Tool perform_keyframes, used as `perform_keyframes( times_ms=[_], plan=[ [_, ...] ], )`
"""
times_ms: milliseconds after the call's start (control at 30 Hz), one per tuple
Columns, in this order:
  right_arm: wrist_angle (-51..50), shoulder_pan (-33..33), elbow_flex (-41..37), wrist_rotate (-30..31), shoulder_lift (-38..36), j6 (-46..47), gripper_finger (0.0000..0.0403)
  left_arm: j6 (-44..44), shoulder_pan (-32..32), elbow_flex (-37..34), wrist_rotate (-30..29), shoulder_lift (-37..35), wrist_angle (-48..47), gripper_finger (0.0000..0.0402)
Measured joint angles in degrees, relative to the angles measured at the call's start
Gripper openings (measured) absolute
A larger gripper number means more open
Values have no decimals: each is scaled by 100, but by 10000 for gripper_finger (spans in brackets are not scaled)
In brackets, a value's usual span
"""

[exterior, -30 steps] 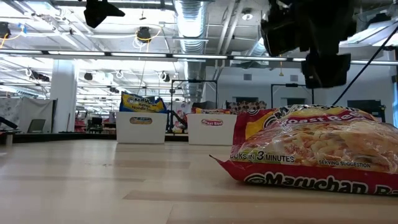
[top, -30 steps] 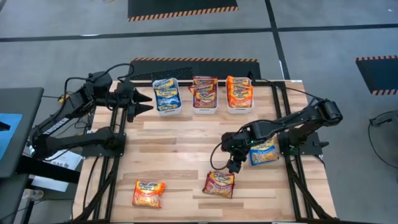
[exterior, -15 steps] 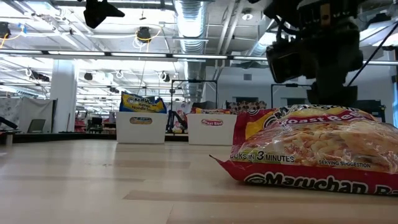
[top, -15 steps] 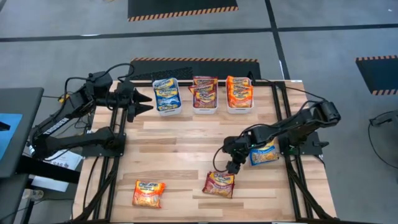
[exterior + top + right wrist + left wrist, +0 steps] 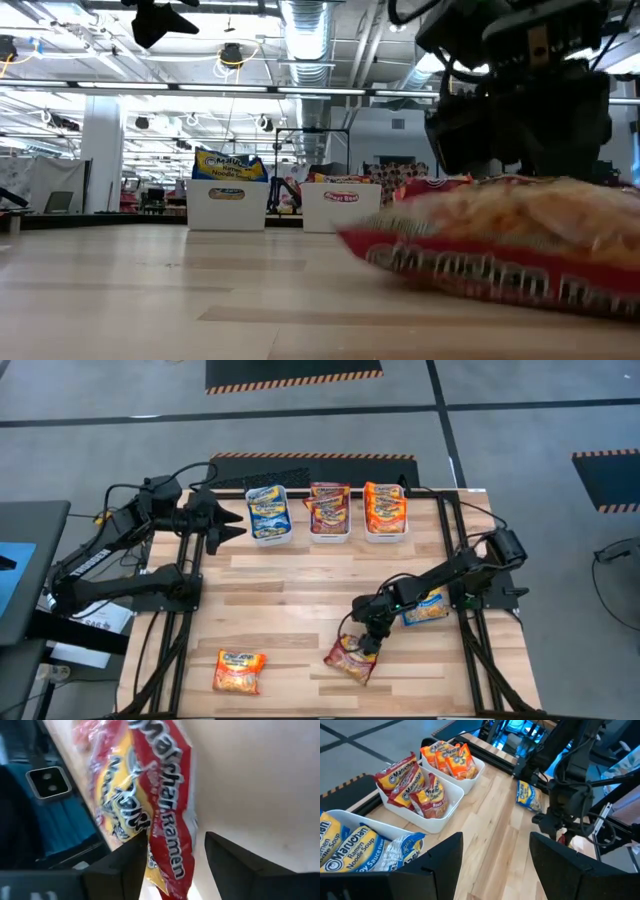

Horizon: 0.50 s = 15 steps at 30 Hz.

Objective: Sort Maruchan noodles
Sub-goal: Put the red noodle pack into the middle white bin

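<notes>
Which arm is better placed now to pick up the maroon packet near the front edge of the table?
The right: its gripper is directly at the maroon packet, while the left gripper waits far off by the blue bin.

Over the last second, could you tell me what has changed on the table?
The right claw came down onto the maroon packet, which shifted and turned slightly. The left claw, the orange packet, the blue packet and the bins stayed put.
</notes>
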Motion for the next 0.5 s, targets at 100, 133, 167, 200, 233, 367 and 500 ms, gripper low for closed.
perform_keyframes(
  times_ms=[100,133,167,200,233,367,500],
  plan=[
    [219,-5,4,-16,-9,52,194,0,2,0,-8,2,0,215],
    [225,-7,2,-17,-33,90,179,4,2,0,-8,0,0,215],
    [249,-7,-2,-20,-54,169,162,23,2,0,-10,0,-3,215],
    [324,-7,0,-26,-63,224,143,38,0,0,-13,0,-13,215],
    [361,-7,6,-29,-64,282,122,42,1,0,-13,0,-21,215],
    [356,-9,4,-29,-64,525,31,44,2,0,-16,0,-103,215],
    [386,-9,4,-10,-64,683,14,45,2,0,-15,0,-103,215]
  ],
)
